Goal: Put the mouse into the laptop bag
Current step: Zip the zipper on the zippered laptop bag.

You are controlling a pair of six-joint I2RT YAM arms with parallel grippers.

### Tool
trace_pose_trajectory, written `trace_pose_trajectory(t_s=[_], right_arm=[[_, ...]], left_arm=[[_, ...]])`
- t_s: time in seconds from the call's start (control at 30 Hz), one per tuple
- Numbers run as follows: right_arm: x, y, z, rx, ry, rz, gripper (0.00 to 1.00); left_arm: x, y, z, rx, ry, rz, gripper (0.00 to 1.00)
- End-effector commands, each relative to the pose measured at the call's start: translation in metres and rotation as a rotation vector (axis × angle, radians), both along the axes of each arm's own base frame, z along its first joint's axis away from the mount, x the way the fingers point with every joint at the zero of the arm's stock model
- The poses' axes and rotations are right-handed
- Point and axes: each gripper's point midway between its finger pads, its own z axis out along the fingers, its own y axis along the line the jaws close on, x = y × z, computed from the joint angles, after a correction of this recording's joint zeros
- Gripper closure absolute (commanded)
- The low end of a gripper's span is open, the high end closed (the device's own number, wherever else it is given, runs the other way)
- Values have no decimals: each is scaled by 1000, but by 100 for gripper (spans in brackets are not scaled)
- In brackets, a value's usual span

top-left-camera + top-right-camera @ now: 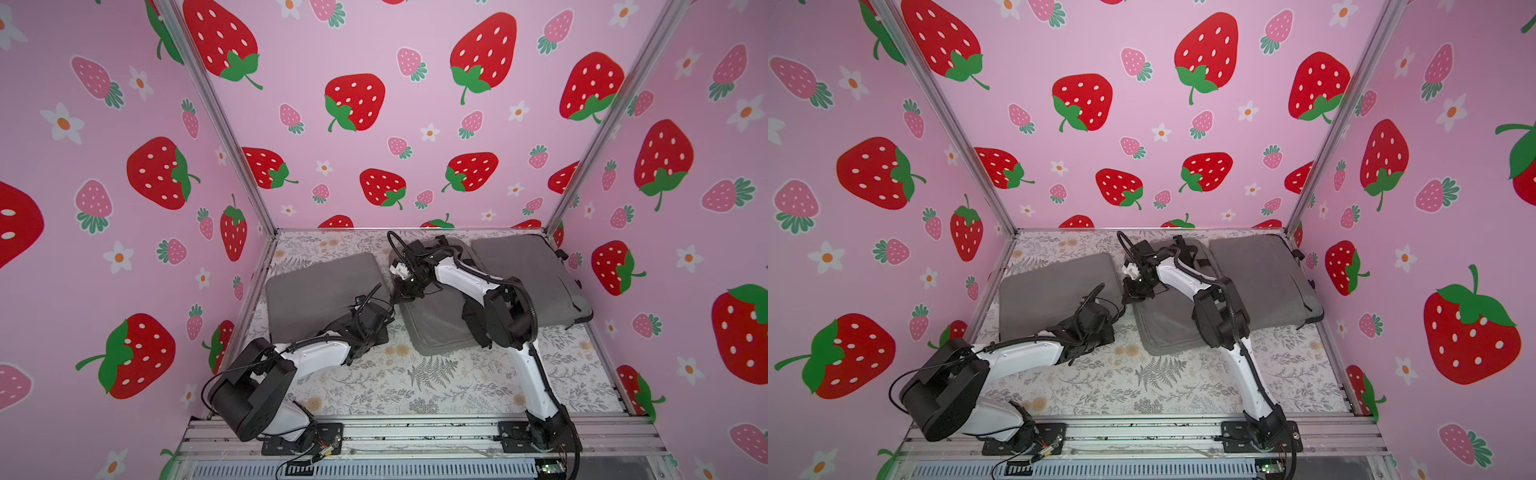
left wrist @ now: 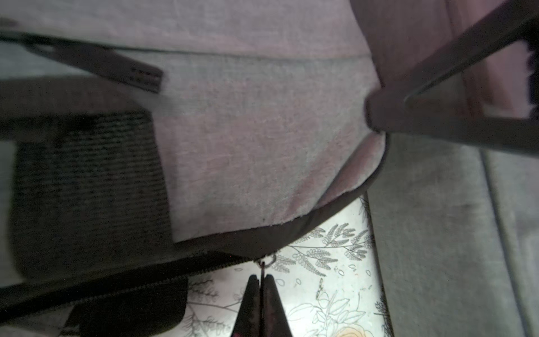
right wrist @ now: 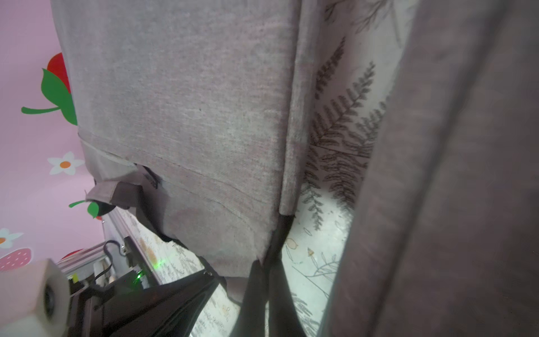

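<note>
The laptop bag [image 1: 440, 328] is the left grey bag on the floral table, seen in both top views. Both grippers meet at its right edge. My left gripper [image 2: 261, 277] is shut on the zipper pull [image 2: 264, 264] at the corner of the bag's dark zipper edge. My right gripper [image 3: 264, 262] is shut on the dark edge of the grey flap [image 3: 189, 131]. In the left wrist view the flap's grey lining [image 2: 262, 146] is raised, with a dark mesh pocket [image 2: 87, 189] beside it. The mouse is out of view.
A flat grey bag [image 1: 320, 291] lies right of the laptop bag. Another grey bag [image 1: 528, 274] with straps lies at the back right, partly under my right arm. Strawberry-print walls close three sides. A metal rail [image 1: 415, 432] runs along the front.
</note>
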Motion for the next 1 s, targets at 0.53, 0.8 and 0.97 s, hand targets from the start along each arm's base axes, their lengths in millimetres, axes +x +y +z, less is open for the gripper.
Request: trace_pose_trajectory(t_s=[0.53, 0.8, 0.97], right_arm=[[-43, -13, 7, 72, 0, -132, 45], [-50, -12, 7, 85, -3, -177, 51], [-49, -41, 51, 24, -156, -181, 51]], left_arm=[[0, -21, 35, -8, 0, -93, 100], [0, -18, 40, -16, -10, -100, 100], [1, -14, 33, -26, 6, -95, 100]])
